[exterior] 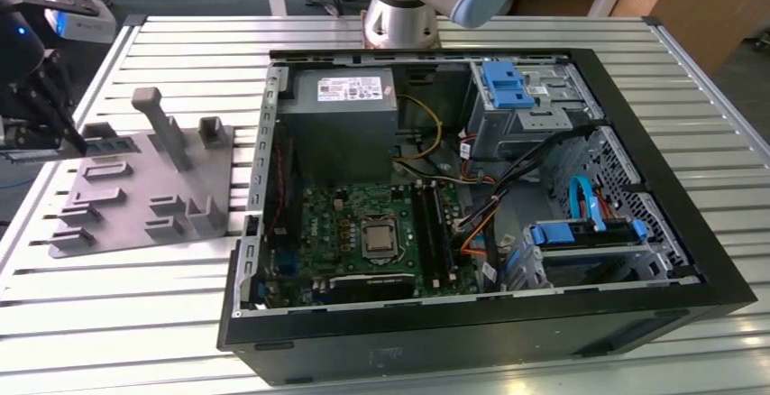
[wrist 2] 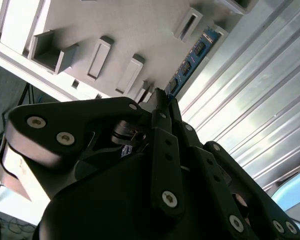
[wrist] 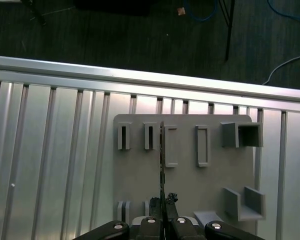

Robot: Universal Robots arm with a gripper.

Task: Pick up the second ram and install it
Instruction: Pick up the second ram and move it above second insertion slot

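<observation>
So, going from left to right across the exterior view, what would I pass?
The gripper, shut on the second ram → the grey holder plate → the green motherboard → the upper blue bracket → the lower blue bracket.

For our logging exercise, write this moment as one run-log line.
phase: pick | gripper: shut on second ram | location: over gray holder tray | install: not yet done

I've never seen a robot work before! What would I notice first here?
The big open computer case sits mid-table in the exterior view, its green motherboard showing. At that view's left, the black tool hangs over a gray holder tray, pinching the thin blue-green second ram.
</observation>
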